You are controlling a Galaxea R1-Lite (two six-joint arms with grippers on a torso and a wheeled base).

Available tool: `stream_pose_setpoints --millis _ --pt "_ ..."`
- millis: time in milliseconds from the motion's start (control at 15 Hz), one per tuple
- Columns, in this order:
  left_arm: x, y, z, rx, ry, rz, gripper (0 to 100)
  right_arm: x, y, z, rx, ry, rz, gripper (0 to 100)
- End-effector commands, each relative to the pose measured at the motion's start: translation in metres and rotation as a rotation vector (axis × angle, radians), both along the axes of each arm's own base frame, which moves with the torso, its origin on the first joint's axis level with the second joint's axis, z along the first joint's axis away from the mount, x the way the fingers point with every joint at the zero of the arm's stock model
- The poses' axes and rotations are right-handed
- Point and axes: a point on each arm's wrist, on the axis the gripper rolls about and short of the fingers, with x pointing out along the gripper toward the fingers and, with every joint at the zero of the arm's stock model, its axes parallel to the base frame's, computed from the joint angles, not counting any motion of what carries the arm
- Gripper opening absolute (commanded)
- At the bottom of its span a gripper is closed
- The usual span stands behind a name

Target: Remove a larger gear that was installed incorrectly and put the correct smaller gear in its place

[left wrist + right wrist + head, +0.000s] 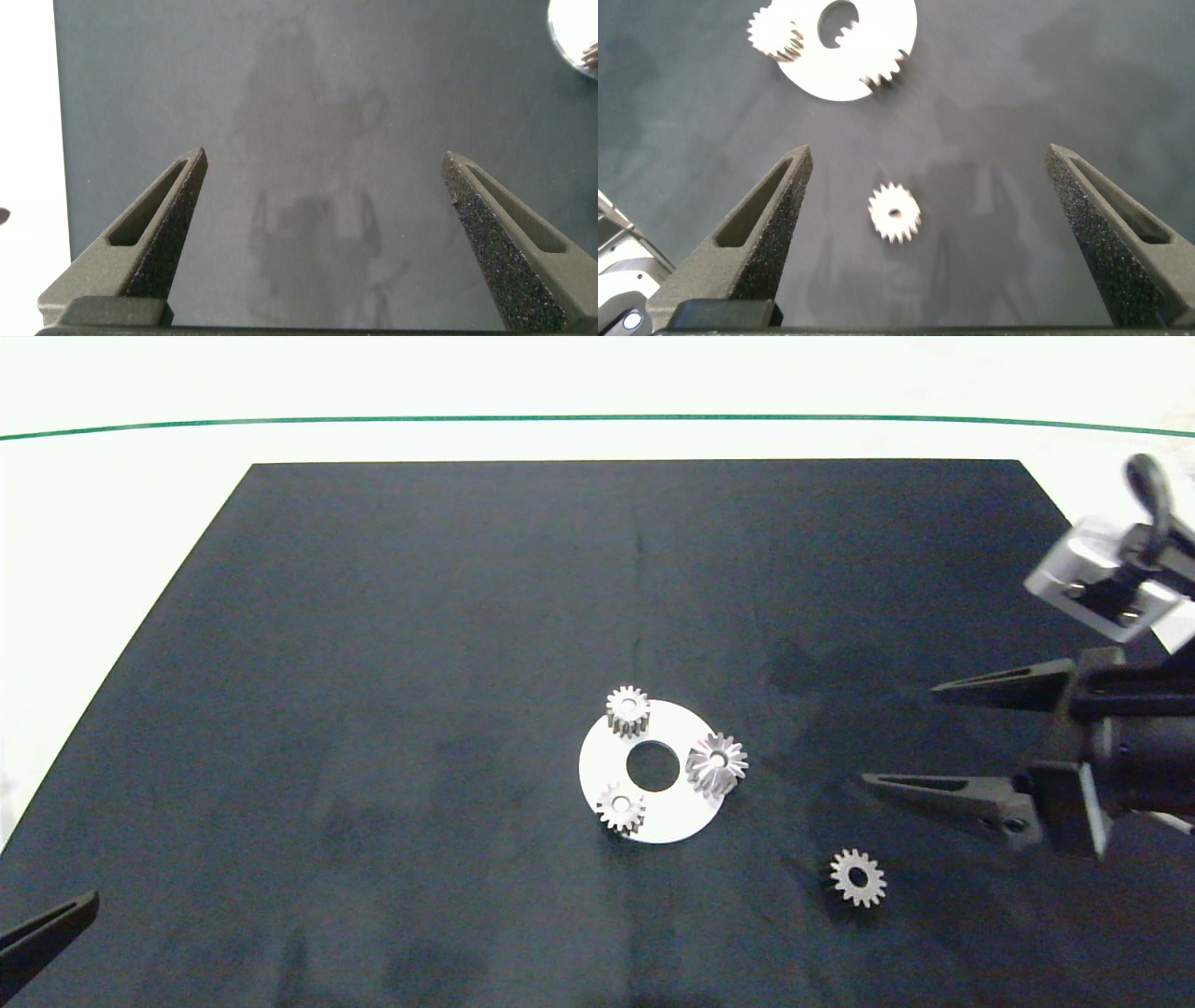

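A white round plate [597, 761] with a centre hole lies on the black mat. The larger gear [717, 763], with pointed teeth, sits on the plate's right side. Two small spur gears sit on it as well, one at the back [627, 709] and one at the front [621, 807]. A loose smaller gear [857, 877] lies flat on the mat, right of the plate and nearer the front. My right gripper [898, 735] hovers open to the right of the plate, holding nothing; its wrist view shows the loose smaller gear [895, 213] below and between its fingers. My left gripper [325, 168] is open and empty at the front left corner.
The black mat [420, 663] covers most of the white table, whose bare surface shows at the left and back. A green line [373, 423] runs along the far side. A silver part of the right arm [1102, 579] stands above the mat's right edge.
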Motion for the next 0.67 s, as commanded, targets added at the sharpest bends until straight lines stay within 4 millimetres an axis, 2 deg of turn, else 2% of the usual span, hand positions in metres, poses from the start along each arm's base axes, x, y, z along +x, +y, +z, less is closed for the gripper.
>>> stream_pose_setpoints --millis 67,333,667 --pt "0.007 -0.001 0.0 0.005 0.029 0.0 100 0.046 0.051 -0.016 -0.095 0.053 0.113 100" --pt "0.008 -0.001 -0.004 0.017 0.042 -0.004 100 0.062 0.074 -0.031 -0.215 0.038 0.118 100" --pt "0.008 -0.001 -0.007 0.018 0.051 -0.004 100 0.076 0.088 -0.055 -0.299 0.073 0.156 100"
